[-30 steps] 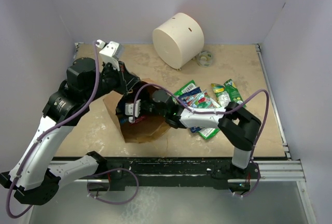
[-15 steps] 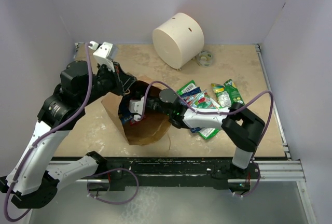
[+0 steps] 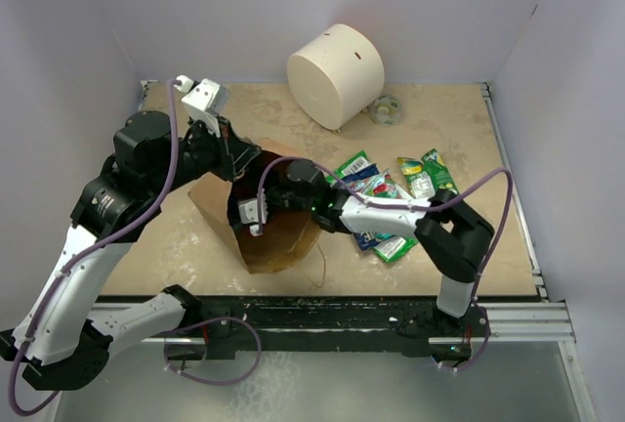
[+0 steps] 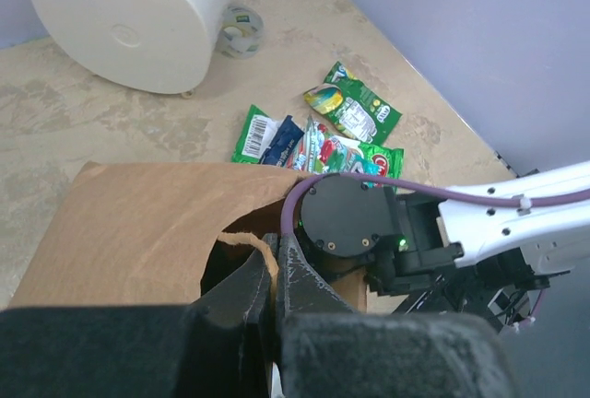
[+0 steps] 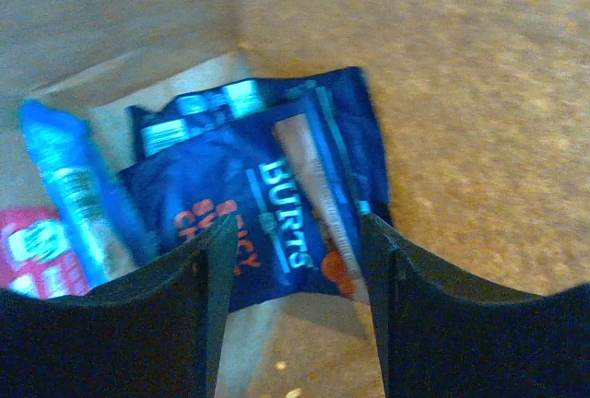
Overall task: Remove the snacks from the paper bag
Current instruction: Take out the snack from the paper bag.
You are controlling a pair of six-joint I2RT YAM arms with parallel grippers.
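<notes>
Brown kraft paper is taking up the left-centre of the beige worktop. This is the paper bag, creased, with its dark mouth showing in the overhead view. Your left arm is reaching over it from the left. The left pincer is squeezing fully shut on the bag's upper rim, with the paper edge trapped between its two black fingers.

Moving right, your right arm is stretching across from the right side, and the right pincer is sitting inside the bag's mouth. Its wrist view is looking down into the bag. There the jaws are standing partly apart and gripping nothing.

A dark blue packet printed BURTS is lying between and beyond the fingertips, on the bag's inner paper. A second dark blue packet is lying behind it. A light blue packet is lying to its left, and a pink packet is peeking in at the left edge.

Just beside the bag on the right, more snacks are lying flat on the worktop in an overlapping pile of green, blue and red. Two green packets are lying at its right end.

At the far side, a big white cylinder is resting on the worktop. A small clear tape roll is lying just to its right.
</notes>
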